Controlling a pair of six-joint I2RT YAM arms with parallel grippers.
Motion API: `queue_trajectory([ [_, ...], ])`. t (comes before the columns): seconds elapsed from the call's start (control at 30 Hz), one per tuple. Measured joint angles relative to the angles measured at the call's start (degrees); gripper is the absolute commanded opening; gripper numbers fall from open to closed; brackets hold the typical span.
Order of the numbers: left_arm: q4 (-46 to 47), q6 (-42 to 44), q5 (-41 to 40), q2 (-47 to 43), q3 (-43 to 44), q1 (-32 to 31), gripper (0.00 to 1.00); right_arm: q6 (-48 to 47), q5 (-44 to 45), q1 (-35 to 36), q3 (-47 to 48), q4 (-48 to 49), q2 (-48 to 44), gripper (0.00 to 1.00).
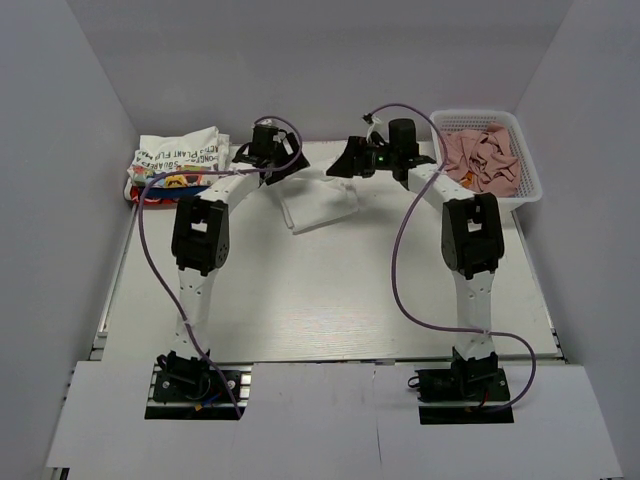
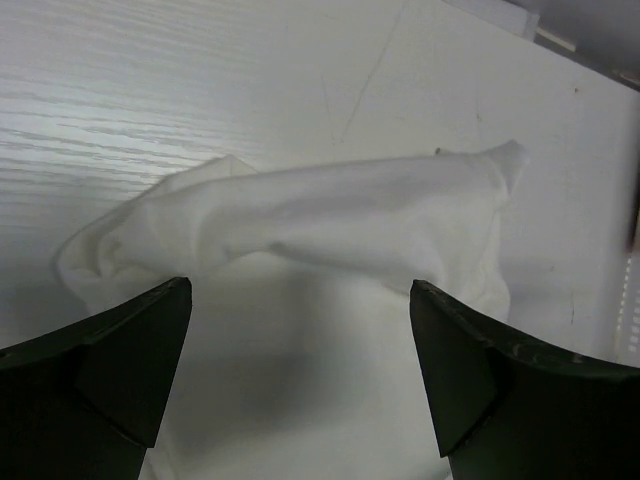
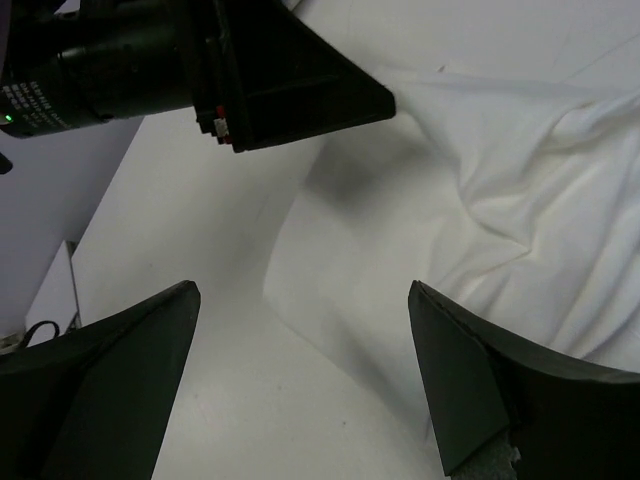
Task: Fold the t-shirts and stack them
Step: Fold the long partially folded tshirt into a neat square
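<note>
A plain white t-shirt lies partly folded and rumpled at the back middle of the table. It fills the lower middle of the left wrist view and the right side of the right wrist view. My left gripper hovers open over its left end, jaws wide apart with cloth below them. My right gripper is open at its far right edge, over the shirt's edge and bare table. A stack of folded tees, white with black lettering on top and a colourful print beneath, sits at the back left.
A white mesh basket with pinkish-brown cloths stands at the back right. The table is walled by grey panels at the left, back and right. The left gripper's body shows at the top of the right wrist view.
</note>
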Motion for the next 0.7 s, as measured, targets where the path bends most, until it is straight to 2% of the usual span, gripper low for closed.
queue_trajectory([
  [0.17,1.9,-1.0,3.7,5.7,3.2,0.0,1.00,1.5,-2.3,0.5,-1.6,1.3,3.6,0.90],
  [0.4,4.6,-1.8,4.2,10.5,8.2,1.2,1.00,3.2,-3.5,0.3,-0.4,1.8,12.0,0.90],
  [0.57,5.3,-1.7,5.7,12.9,11.6,1.4,1.00,4.5,-2.6,0.3,1.5,2.0,13.1,0.90],
  [0.7,6.0,-0.6,8.0,12.5,10.5,1.4,1.00,4.0,-0.8,0.7,-4.5,5.6,10.0,0.90],
])
